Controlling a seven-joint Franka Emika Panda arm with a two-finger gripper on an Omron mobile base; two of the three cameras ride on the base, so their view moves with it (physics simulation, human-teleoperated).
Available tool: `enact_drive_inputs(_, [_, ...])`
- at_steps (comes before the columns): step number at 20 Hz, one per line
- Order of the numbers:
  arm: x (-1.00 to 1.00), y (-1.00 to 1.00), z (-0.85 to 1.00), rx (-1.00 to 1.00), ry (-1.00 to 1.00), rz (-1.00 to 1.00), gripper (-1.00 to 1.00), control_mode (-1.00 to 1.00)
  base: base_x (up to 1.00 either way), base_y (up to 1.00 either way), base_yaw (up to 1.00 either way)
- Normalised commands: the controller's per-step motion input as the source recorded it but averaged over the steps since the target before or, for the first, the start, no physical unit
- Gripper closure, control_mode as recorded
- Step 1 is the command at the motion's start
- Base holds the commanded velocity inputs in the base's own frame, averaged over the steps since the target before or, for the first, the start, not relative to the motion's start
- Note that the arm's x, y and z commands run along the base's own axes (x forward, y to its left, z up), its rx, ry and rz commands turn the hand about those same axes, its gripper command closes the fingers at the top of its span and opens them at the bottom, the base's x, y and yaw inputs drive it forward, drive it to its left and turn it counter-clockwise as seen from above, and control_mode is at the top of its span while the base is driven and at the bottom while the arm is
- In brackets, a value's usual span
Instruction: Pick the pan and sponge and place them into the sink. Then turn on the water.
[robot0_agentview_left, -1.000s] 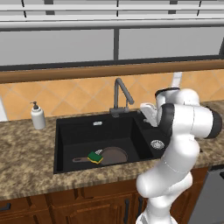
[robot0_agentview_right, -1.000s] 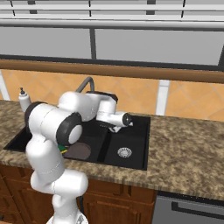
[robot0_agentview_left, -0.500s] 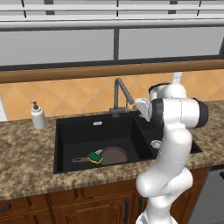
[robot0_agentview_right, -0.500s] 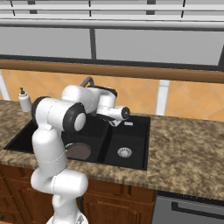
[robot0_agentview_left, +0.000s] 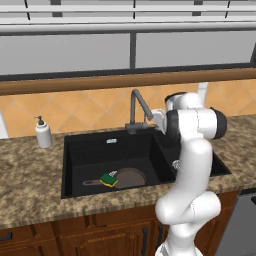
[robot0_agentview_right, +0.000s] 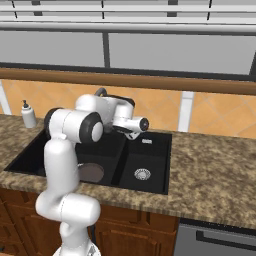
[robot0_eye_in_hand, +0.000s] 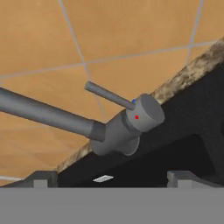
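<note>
Grey angular gooseneck faucet (robot0_eye_in_hand: 124, 124) behind the black double-basin sink (robot0_agentview_left: 90, 155): with gripper (robot0_eye_in_hand: 111, 177) fingers apart just before it, nudge its thin lever (robot0_eye_in_hand: 107, 95) gently sideways.

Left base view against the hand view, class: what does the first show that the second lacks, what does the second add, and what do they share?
Left base view alone: the pan with the sponge in the sink's large basin, and a soap dispenser on the counter. Hand view alone: the faucet's thin lever close up, with red and blue dots on its cap. Shared: the faucet, the sink, the orange tiled wall.
</note>
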Motion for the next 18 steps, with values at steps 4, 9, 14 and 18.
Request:
enact_drive_inputs(4, [0.37, 0.02, -0.21, 0.0, 0.0, 0.0, -1.0, -1.0, 0.0, 0.0, 0.0])
enact_drive_inputs(9, [0.37, 0.11, -0.2, 0.0, 0.0, 0.0, -1.0, -1.0, 0.0, 0.0, 0.0])
enact_drive_inputs(14, [0.4, 0.14, -0.17, 0.0, 0.0, 0.0, -1.0, -1.0, 0.0, 0.0, 0.0])
enact_drive_inputs(18, [0.43, 0.01, -0.11, 0.0, 0.0, 0.0, -1.0, -1.0, 0.0, 0.0, 0.0])
